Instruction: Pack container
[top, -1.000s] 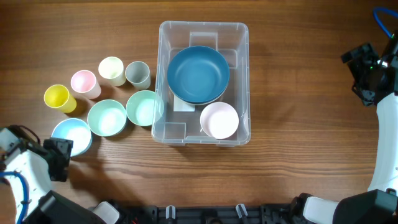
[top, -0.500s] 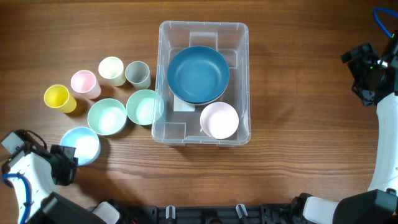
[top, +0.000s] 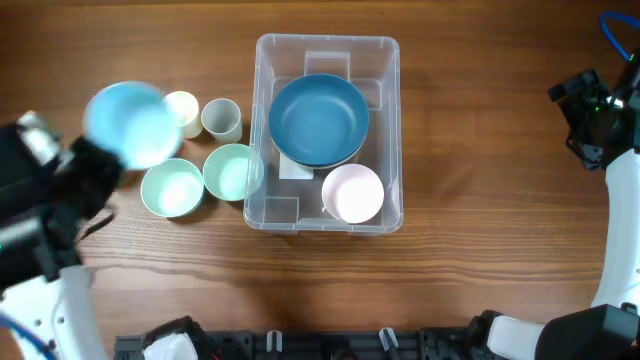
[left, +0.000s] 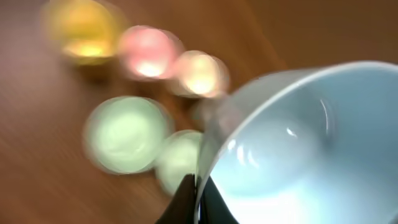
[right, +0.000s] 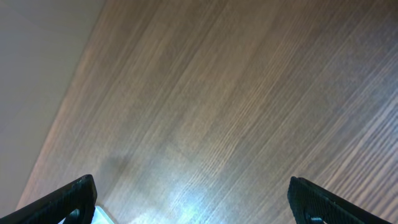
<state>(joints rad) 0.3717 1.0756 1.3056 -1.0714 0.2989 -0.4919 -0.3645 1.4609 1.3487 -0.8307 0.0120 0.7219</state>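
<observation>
**Container mid-surface, two bowls inside; left jaws on a third**

Container (top: 388, 150): clear rigid plastic, rectangular, rounded rim, open side up. Its long axis runs away from the robot base, and it sits centred on the wood-grain surface (top: 480, 270).

Inside:
- glossy dark blue bowl (top: 318, 120) at the far end
- pale pink bowl (top: 352, 193) in the near-right corner
- white label (top: 293, 168) on the base between them

Left of the container:
- mint bowl (top: 233, 173) at its wall
- second mint bowl (top: 172, 188)
- grey cup (top: 221, 118)
- cream cup (top: 185, 105)

Left gripper (left: 199, 200): jaws pinch the rim of the light blue bowl (top: 128, 122), held off the surface, blurred.

Right gripper (right: 193, 200): well right of the container, jaws spread wide, nothing between them.
</observation>
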